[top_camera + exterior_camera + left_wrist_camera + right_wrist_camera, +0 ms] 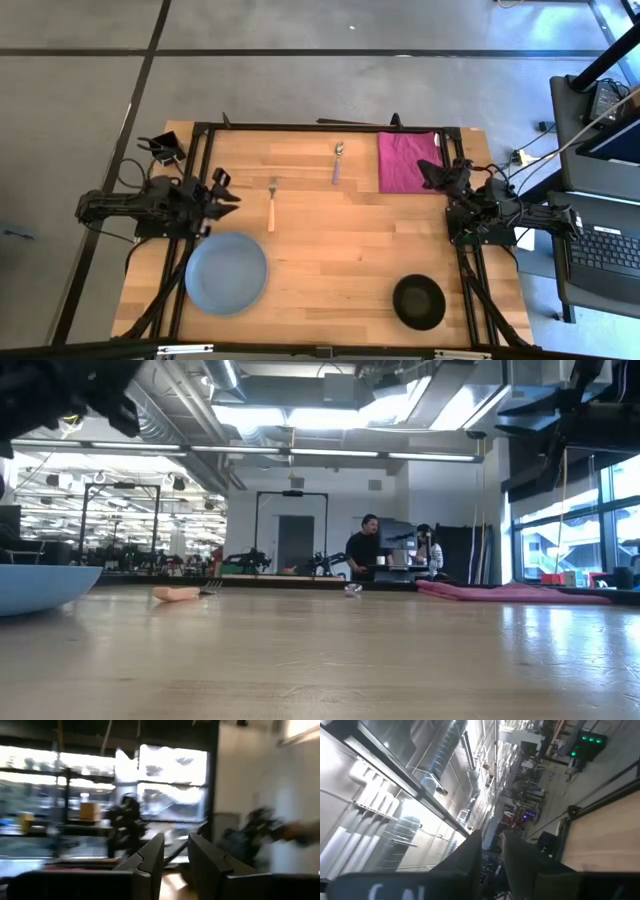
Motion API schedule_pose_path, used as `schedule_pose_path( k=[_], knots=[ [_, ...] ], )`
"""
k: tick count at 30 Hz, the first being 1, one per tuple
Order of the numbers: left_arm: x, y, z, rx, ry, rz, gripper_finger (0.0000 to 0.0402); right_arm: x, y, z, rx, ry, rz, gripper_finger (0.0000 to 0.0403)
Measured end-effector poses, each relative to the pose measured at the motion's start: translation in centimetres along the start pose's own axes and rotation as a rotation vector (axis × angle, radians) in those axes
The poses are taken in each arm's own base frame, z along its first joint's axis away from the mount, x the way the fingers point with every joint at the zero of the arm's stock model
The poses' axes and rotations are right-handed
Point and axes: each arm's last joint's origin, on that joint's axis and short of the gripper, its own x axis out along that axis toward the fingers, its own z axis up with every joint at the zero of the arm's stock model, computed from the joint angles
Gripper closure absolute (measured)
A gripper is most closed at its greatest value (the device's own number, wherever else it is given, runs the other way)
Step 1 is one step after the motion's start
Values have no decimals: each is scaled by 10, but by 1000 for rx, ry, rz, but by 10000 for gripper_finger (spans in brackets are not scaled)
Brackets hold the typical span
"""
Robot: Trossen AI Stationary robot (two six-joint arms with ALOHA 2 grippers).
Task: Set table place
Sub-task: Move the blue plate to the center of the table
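On the table [330, 260], the grey-blue plate [226, 273] sits near the left front, the black bowl [418, 301] at the right front. Fork [271, 203] and spoon [338, 163] lie farther back, beside a magenta cloth [408, 161]. The left gripper [226, 190] hovers raised at the left edge, fingers slightly parted, holding nothing; the right gripper [432, 175] hangs over the cloth's edge, likewise parted and empty.

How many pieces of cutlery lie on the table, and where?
2. The orange-handled fork lies left of centre, above the blue plate. The purple-handled spoon lies near the far edge, left of the magenta cloth. None seems hidden.
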Motion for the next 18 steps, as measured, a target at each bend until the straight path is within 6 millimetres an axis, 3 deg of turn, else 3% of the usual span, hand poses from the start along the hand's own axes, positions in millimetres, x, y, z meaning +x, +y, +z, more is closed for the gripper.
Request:
schedule_pose_path(
  k=[5, 9, 14, 18],
  knots=[
    [-1, -5, 13, -264, -111, -117, 319, 0, 0, 0, -59, 2, -4, 325],
    [-3, -6, 22, -320, -209, -125, 319, 0, 0, 0, -130, 1, -4, 325],
    [-1, -1, 33, -522, -271, 52, 319, 0, -1, 0, -176, -4, -7, 325],
    [9, -4, 59, -639, -143, 116, 319, 0, -1, 0, -178, -4, -7, 325]
  ],
)
